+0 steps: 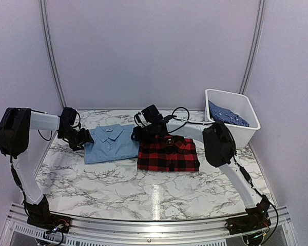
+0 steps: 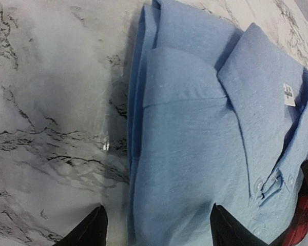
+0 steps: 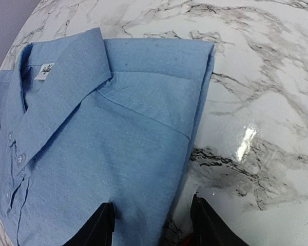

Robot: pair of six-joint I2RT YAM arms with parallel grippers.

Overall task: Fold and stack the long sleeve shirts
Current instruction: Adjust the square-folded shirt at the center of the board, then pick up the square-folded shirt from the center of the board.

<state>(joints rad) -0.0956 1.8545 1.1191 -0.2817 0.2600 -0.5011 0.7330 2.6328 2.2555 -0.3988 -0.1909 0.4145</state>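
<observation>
Light-blue shirt lies folded, left end effector and right end effector parted, empty, at its edges; stacking onto adjoining plaid shirt likely needs two-sided pinch.

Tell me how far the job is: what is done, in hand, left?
Done: the light blue shirt and the plaid shirt lie folded, side by side. In hand: the left gripper and right gripper, both open, straddle its edges. Left: stacking; the dark blue shirt is in the bin.
</observation>
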